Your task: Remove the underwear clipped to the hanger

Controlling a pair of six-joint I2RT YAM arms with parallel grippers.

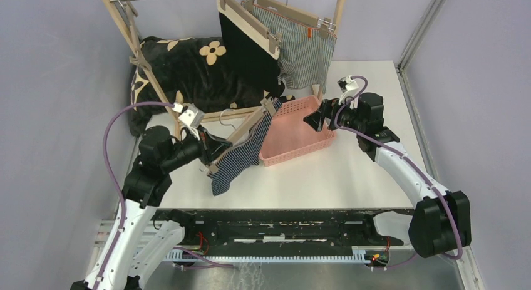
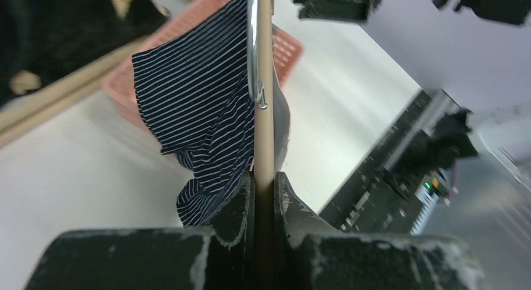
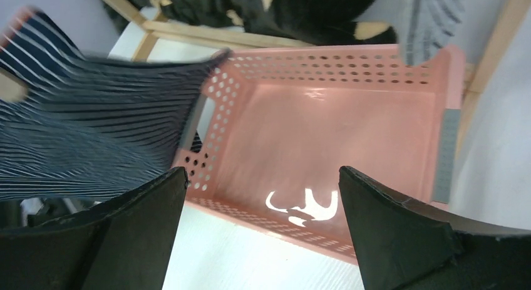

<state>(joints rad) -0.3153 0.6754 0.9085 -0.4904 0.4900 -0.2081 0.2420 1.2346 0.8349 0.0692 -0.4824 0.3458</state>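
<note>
A white table [image 1: 350, 171] carries a pink basket [image 1: 297, 151] near its middle and a black flowered blanket [image 1: 188, 74] at its far left corner.

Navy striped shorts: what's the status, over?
Left gripper shut on wooden hanger, navy striped shorts hanging from it. Right gripper open above pink basket. Black shorts and grey striped shorts clipped on the rack.

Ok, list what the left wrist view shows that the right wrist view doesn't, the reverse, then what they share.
Only left wrist: the left tool shut on the wooden hanger, with a metal fitting along its bar. Only right wrist: a corner of the grey-and-white striped boxers. Both: the open right tool, the navy striped boxers and the pink basket.
</note>
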